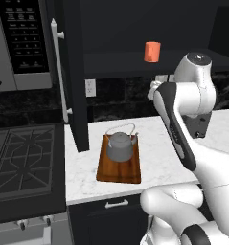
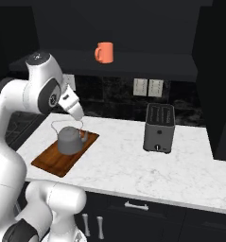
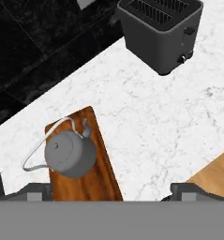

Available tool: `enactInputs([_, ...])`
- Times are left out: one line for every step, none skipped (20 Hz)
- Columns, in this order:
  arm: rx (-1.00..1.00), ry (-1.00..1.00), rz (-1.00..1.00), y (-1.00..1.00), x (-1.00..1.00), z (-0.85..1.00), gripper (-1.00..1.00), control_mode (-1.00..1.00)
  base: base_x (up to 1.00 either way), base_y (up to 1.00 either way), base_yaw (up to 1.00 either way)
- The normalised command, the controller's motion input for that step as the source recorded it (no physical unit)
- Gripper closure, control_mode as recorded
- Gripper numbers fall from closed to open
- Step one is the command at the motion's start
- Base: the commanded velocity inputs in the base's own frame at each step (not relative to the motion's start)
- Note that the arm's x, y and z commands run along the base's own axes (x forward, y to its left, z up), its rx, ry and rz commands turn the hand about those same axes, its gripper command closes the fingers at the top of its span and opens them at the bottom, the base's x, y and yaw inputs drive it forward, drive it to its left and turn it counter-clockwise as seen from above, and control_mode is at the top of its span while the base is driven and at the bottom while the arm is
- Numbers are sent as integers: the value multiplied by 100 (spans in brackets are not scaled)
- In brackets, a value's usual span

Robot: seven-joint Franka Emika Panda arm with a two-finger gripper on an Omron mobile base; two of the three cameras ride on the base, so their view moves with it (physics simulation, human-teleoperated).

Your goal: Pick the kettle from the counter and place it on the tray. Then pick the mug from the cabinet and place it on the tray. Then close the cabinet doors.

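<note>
The dark grey kettle [image 1: 120, 146] [image 2: 69, 139] [image 3: 69, 154] stands on the reddish-brown tray [image 1: 118, 175] [image 2: 54, 164] [image 3: 103, 180], on the left part of the white marble counter [image 1: 164, 160] [image 2: 133, 163] [image 3: 146, 117]. Its wire handle leans toward the back wall. The orange mug [image 1: 152, 51] [image 2: 104, 52] sits upright on the dark shelf of the open cabinet [image 1: 120, 62] [image 2: 147, 64]. My gripper [image 3: 113, 192] [image 2: 79, 116] hangs open above the kettle and tray, holding nothing, its fingertips [image 3: 38, 190] far apart.
A boxy grey toaster [image 2: 159, 127] [image 3: 160, 33] stands on the counter right of the tray. The left cabinet door [image 1: 75, 72] juts out open beside the tray; the right door [image 2: 218, 80] is open too. The microwave [image 1: 20, 43] and stove [image 1: 20, 162] are at the left.
</note>
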Motion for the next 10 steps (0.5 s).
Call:
enactInputs([-30,0,48,0,0,76,-100,-100,0,0,0])
enactInputs([-31,2,35,12,0,54,-100,-100,0,0,0])
enactInputs([-33,23,25,54,6,0,-100,-100,0,0,0])
enactInputs([-17,10,19,19,0,0,-100,-100,0,0,0])
enactInputs([-3,3,0,4,0,0,-100,-100,0,0,0])
enactInputs([-10,0,0,11,0,-4,-100,-100,0,0,0])
enactInputs([0,0,0,6,0,0,-100,-100,0,0,0])
enactInputs([0,-7,0,0,0,7,-100,-100,0,0,0])
enactInputs([0,-18,0,0,0,26,-100,-100,0,0,0])
enactInputs([-5,-26,0,0,0,49,-100,-100,0,0,0])
